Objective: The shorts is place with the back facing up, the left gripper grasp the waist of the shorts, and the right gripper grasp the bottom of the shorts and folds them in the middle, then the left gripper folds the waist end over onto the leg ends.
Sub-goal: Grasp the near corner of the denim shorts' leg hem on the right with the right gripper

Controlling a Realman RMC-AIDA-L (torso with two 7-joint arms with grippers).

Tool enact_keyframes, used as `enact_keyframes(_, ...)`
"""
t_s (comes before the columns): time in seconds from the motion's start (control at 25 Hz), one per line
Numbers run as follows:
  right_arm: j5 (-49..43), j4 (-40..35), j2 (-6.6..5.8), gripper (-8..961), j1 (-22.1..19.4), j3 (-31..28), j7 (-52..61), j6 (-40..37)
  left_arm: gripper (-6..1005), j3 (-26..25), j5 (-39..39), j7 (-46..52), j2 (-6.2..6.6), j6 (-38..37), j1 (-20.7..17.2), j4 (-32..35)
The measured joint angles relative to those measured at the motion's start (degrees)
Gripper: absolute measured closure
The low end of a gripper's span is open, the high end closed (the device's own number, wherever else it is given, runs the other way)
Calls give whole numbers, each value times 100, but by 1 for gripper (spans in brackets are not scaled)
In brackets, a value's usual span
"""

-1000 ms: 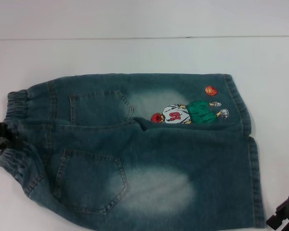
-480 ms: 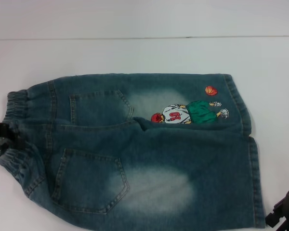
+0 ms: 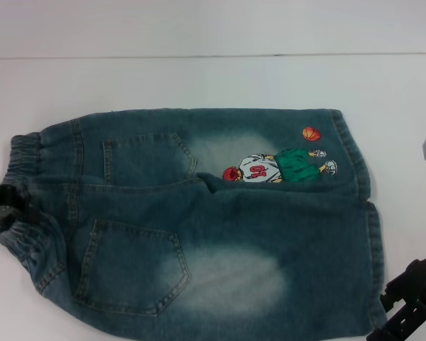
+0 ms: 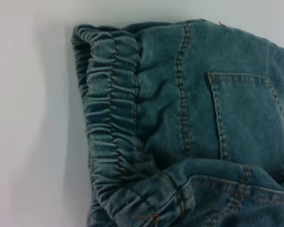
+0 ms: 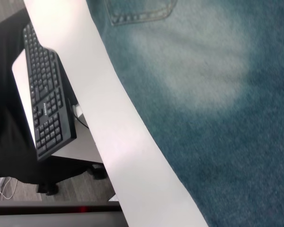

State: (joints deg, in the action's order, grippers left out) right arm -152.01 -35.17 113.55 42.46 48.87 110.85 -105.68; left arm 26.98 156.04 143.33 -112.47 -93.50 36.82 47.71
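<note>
The denim shorts (image 3: 213,227) lie flat on the white table, back pockets up, with the elastic waist (image 3: 25,153) at the left and the leg ends (image 3: 375,270) at the right. My left gripper (image 3: 7,202) sits at the middle of the waist, where the band is pinched and bunched around it. Up close, the left wrist view shows the gathered waistband (image 4: 113,118) with a raised fold of denim beside it. Beside the near leg's hem, at the near right corner, is my right gripper (image 3: 405,305). Its wrist view looks down on the faded denim (image 5: 217,94).
An embroidered basketball figure (image 3: 273,167) marks the far leg. The white table (image 3: 199,78) stretches beyond the shorts. In the right wrist view the table's near edge (image 5: 118,142) runs close to the shorts, with a black keyboard (image 5: 45,94) on a lower desk past it.
My right gripper has risen and moved in toward the near leg's hem. The left gripper has shifted slightly at the waist, and the lower waistband has bunched a little more.
</note>
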Motion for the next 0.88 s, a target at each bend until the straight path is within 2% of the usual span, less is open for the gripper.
enact_keyframes(0.12, 26, 17, 8, 123, 27, 40, -10, -2, 968, 0, 0, -9, 3, 10, 0, -23)
enact_keyframes(0.44, 3, 8, 126, 148, 35, 148, -77, 37, 968, 0, 1, -15, 13, 55, -7, -29)
enact_keyframes(0.68, -1, -13, 121, 166, 34, 156, -99, 50, 968, 0, 4, -16, 22, 75, 3, -43)
enact_keyframes(0.88, -4, -29, 101, 411, 34, 139, -98, 94, 968, 0, 5, -16, 24, 75, 5, -43)
